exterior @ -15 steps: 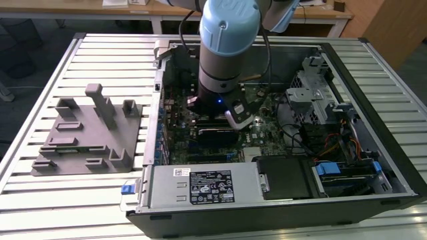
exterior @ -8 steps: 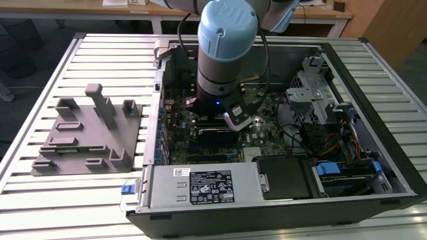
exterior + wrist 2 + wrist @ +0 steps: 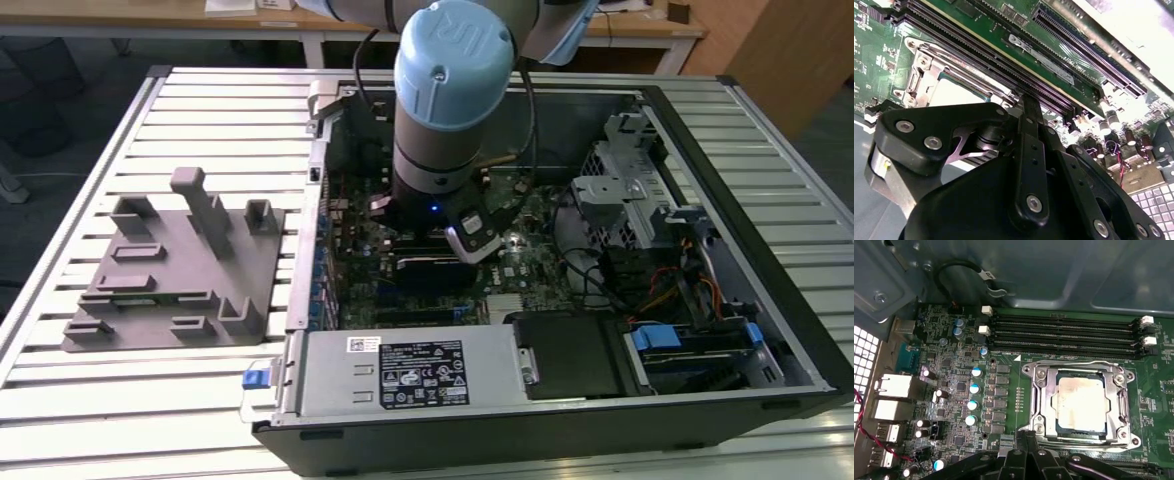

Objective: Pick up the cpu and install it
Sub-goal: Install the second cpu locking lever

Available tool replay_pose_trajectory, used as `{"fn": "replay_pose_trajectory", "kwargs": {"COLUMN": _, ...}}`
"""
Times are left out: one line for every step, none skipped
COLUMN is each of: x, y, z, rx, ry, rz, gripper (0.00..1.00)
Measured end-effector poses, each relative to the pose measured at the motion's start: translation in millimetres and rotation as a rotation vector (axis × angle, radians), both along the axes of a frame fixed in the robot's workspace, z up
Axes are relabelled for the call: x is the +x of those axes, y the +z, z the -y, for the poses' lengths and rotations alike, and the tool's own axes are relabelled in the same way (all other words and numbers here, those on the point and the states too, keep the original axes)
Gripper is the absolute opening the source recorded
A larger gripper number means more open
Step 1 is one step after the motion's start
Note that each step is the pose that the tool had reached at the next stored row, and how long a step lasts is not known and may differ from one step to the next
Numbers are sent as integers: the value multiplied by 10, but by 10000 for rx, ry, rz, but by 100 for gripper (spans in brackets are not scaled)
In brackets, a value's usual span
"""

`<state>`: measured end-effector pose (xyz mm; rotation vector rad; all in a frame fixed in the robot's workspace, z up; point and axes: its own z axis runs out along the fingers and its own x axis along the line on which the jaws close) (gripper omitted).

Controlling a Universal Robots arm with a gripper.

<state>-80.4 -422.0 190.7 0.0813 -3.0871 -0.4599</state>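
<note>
The cpu [image 3: 1078, 399], a small square chip with a pale silver top, lies flat inside the socket frame [image 3: 1037, 390] on the green motherboard [image 3: 954, 390]. In the second wrist view the cpu [image 3: 956, 92] shows just past the black gripper links. My gripper [image 3: 1026, 438] hovers close over the socket's edge, shut with nothing between its fingers. In the exterior view the gripper [image 3: 474, 250] is lowered into the open computer case [image 3: 694, 140], over the middle of the board. The gripper's tip [image 3: 1031, 102] points at the memory slots beside the socket.
A grey plastic tray [image 3: 174, 270] with upright posts sits on the slatted table at the exterior view's left. Inside the case, memory slots [image 3: 1064, 335], capacitors [image 3: 974, 390], a power supply [image 3: 400, 372] and a drive cage [image 3: 627, 190] crowd around the socket.
</note>
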Motion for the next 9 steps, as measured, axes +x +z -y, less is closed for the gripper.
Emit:
{"fn": "replay_pose_trajectory", "kwargs": {"x": 0, "y": 0, "z": 0, "rx": 2, "ry": 2, "rz": 1, "gripper": 11}}
{"fn": "replay_pose_trajectory", "kwargs": {"x": 0, "y": 0, "z": 0, "rx": 1, "ry": 4, "rz": 0, "gripper": 11}}
{"fn": "replay_pose_trajectory", "kwargs": {"x": 0, "y": 0, "z": 1, "rx": 1, "ry": 4, "rz": 1, "gripper": 11}}
{"fn": "replay_pose_trajectory", "kwargs": {"x": 0, "y": 0, "z": 0, "rx": 2, "ry": 6, "rz": 1, "gripper": 11}}
{"fn": "replay_pose_trajectory", "kwargs": {"x": 0, "y": 1, "z": -2, "rx": 1, "ry": 7, "rz": 1, "gripper": 11}}
{"fn": "replay_pose_trajectory", "kwargs": {"x": 0, "y": 1, "z": -6, "rx": -1, "ry": 8, "rz": 0, "gripper": 11}}
{"fn": "replay_pose_trajectory", "kwargs": {"x": -1, "y": 1, "z": -13, "rx": 0, "ry": 8, "rz": 0, "gripper": 11}}
{"fn": "replay_pose_trajectory", "kwargs": {"x": -1, "y": 1, "z": -22, "rx": 0, "ry": 12, "rz": 0, "gripper": 11}}
{"fn": "replay_pose_trajectory", "kwargs": {"x": -1, "y": 1, "z": -34, "rx": -1, "ry": 16, "rz": 0, "gripper": 11}}
